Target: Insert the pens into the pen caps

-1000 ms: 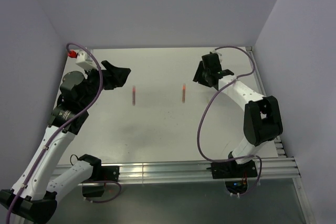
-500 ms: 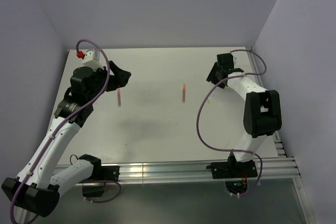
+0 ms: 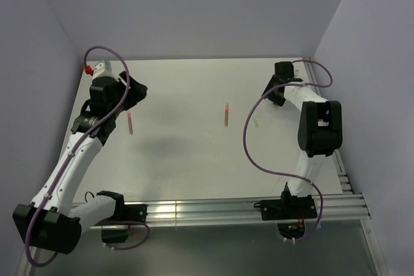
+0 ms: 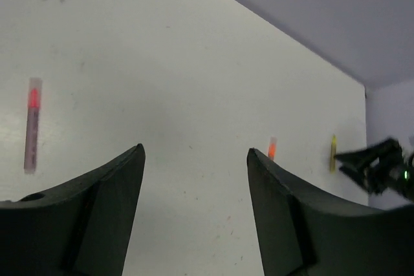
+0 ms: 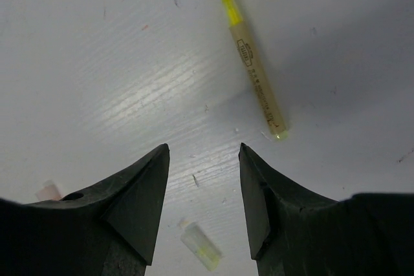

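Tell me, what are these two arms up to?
They are meant to push pens into their caps, but neither holds anything right now. The left tool hangs open above the table, near a red pen lying flat. The right tool is open too, over a yellow pen with its tip bare and a small yellow cap lying apart from it. A second red pen lies mid-table.

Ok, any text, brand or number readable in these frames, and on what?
Yellow-tipped pen, right wrist view: a dark boxed mark and a line of print along its barrel, too small and blurred to read.
Nothing else carries legible text in any view.
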Robot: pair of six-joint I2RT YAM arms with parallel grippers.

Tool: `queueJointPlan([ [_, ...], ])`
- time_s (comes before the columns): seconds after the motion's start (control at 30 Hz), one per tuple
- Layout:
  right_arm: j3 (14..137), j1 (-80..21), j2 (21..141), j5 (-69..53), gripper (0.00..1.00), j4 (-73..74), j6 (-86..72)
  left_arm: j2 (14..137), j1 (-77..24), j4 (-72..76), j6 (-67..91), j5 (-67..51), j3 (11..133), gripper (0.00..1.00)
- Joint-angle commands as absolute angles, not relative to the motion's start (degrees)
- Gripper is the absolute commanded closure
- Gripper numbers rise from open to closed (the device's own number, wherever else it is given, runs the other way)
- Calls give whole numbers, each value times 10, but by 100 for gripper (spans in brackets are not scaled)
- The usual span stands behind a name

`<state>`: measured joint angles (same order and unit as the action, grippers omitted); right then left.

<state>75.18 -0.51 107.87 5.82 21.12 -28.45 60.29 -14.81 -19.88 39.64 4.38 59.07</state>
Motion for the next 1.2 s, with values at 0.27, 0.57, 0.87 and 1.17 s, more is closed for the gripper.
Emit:
queueJointPlan([
  [0.27, 779, -54, 1056, 3, 45, 190, -272, 862, 132, -203, 613, 133, 579, 52],
  [0.57, 737, -56, 1018, -38, 45, 161, -271, 957, 136, -220, 658, 175, 589, 57],
  [0.87, 731, -55, 1004, -48, 45, 158, -268, 979, 134, -204, 687, 160, 551, 68],
  [1.17, 724, -56, 991, -60, 45, 155, -271, 1017, 73, -192, 710, 142, 582, 77],
])
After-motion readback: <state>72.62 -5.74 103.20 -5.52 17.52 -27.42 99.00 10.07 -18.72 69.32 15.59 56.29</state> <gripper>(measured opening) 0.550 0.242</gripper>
